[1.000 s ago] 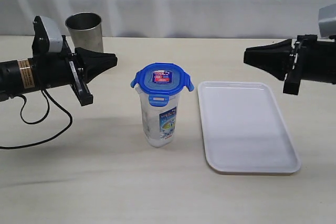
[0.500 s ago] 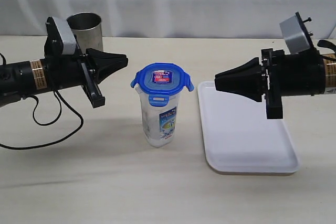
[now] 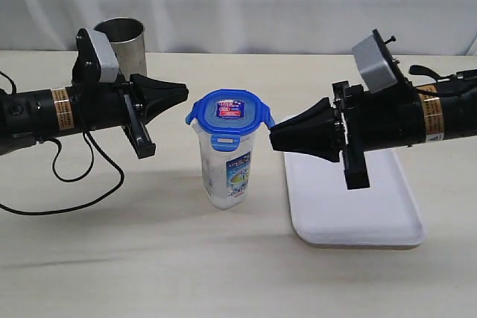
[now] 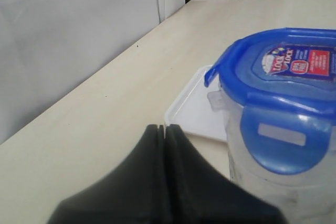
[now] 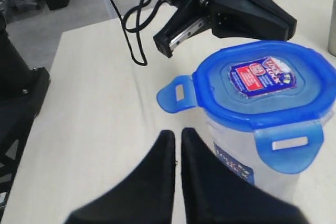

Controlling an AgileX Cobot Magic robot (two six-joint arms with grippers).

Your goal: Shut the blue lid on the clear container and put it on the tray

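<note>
We are seeing the blue lid [image 3: 229, 114] sitting on the clear container [image 3: 227, 173], side flaps sticking out, on the desk [image 3: 149, 258] just beside the tray [image 3: 350, 206]. We are holding the left pincer [image 3: 182, 92] and the right pincer [image 3: 274, 133] pinched together and empty, one on each side of it. A sideways push could be tipping this tall canister over.

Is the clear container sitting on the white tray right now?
No, the clear container stands on the table beside the tray, with a gap between them.

Sticker [image 4: 300, 62] on blue lid [image 4: 245, 73] reading "LOCK LOCK", smaller print illegible
</note>
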